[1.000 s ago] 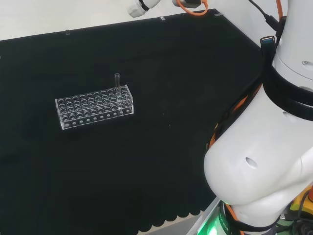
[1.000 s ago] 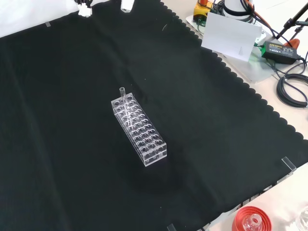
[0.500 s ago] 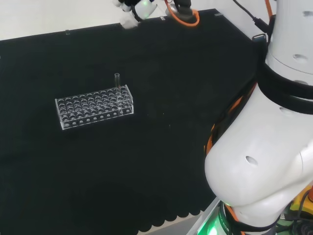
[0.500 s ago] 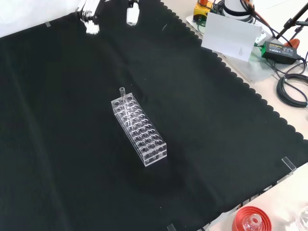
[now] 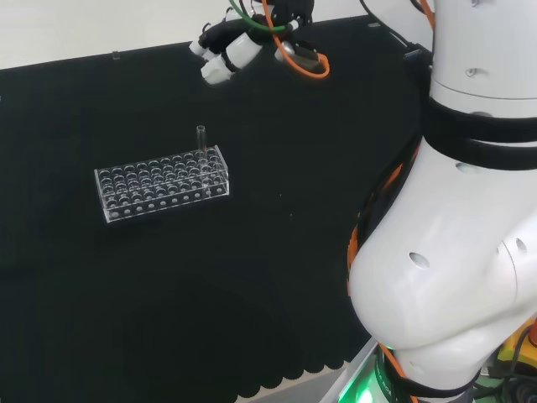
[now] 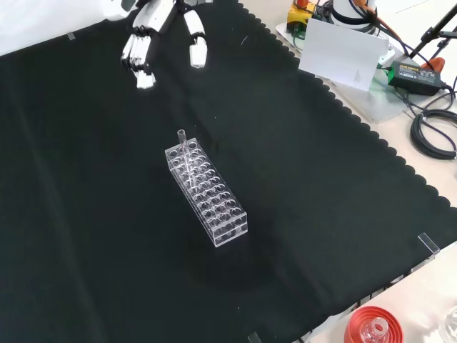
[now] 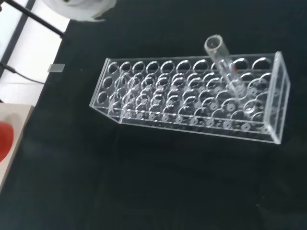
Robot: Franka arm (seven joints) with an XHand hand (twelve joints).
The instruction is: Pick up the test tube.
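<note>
— Where is the test tube (image 6: 182,138)?

— It stands upright in a clear test tube rack (image 6: 207,195) near the middle of the table (image 6: 321,214), which is covered in black cloth. In the front view the tube sits in a hole near the rack's 11 o'clock end, and its open mouth rises above the rack's top plate. In the head view the same tube (image 5: 201,138) pokes up near the rack's (image 5: 161,182) right end. The other holes look empty.

— And the hand?

— In the front view the hand (image 6: 153,28) hangs over the cloth at about 11 o'clock from the rack, well apart from it. Its fingers (image 6: 196,43) are spread apart and fairly straight, pointing down toward the table, and hold nothing.

— Anything from the wrist camera?

— The rack (image 7: 192,98) lies large across that view, and the tube (image 7: 223,60) leans out of a hole near one end.

— What else is around?

— A red ribbed stand (image 6: 371,326) sits off the cloth at 5 o'clock in the front view.
</note>
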